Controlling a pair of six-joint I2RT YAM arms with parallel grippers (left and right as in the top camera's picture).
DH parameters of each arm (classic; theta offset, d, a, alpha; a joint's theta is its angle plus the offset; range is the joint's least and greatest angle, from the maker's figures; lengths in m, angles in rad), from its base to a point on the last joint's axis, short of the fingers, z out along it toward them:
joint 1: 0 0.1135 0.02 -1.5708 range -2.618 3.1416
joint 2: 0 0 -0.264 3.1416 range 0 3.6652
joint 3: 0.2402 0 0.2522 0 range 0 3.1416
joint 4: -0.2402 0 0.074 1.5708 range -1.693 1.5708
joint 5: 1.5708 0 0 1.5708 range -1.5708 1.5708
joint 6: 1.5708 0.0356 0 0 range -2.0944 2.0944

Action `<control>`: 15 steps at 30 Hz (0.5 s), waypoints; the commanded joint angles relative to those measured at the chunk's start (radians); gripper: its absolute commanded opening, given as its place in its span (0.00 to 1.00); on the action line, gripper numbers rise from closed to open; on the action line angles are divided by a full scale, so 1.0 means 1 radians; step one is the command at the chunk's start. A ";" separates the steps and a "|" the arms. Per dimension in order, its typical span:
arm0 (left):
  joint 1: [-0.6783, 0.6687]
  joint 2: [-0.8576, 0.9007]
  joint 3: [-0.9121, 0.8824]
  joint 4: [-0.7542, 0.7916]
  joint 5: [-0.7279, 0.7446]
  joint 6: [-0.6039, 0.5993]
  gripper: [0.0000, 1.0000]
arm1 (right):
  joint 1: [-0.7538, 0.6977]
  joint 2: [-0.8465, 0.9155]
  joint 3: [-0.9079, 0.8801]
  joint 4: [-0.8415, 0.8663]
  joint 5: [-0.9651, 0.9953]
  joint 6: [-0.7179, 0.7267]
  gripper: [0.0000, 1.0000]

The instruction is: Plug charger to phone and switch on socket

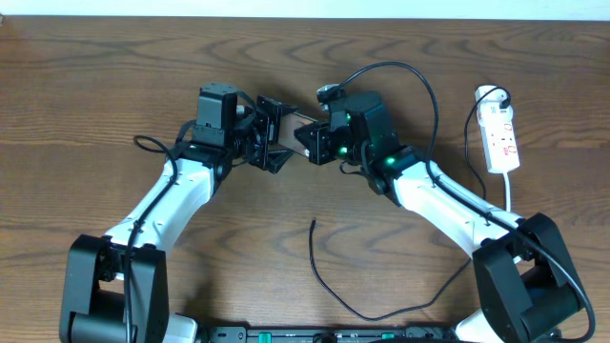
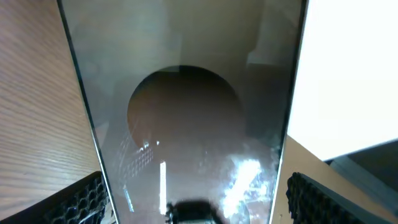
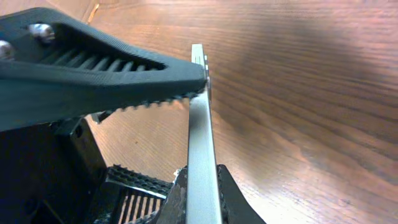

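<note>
The phone (image 1: 291, 127) is held off the table between both arms, above the table's middle. My right gripper (image 3: 202, 199) is shut on its silver edge (image 3: 200, 137), seen edge-on. Its dark glossy face (image 2: 186, 112) fills the left wrist view. My left gripper (image 2: 196, 202) straddles the phone's width; one finger meets an edge, and a narrow gap shows at the other. The charger (image 1: 329, 281), a thin black cable, lies loose on the table nearer the front, its tip (image 1: 315, 223) free. The socket (image 1: 501, 136), a white strip with red marks, lies at the far right.
The socket's white cord (image 1: 507, 191) runs toward the front past the right arm. A thick black arm cable (image 1: 419, 81) loops above the right wrist. The table is dark wood (image 1: 114, 67).
</note>
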 commanded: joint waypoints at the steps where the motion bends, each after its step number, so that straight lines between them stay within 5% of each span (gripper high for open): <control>1: 0.000 -0.024 0.019 0.058 0.101 0.028 0.91 | -0.054 0.006 0.021 -0.001 0.023 0.009 0.01; 4: 0.000 -0.024 0.019 0.072 0.154 0.028 0.91 | -0.103 0.006 0.021 -0.001 0.030 0.094 0.01; 15: 0.073 -0.024 0.019 0.101 0.211 0.028 0.92 | -0.189 0.006 0.021 0.000 -0.069 0.900 0.01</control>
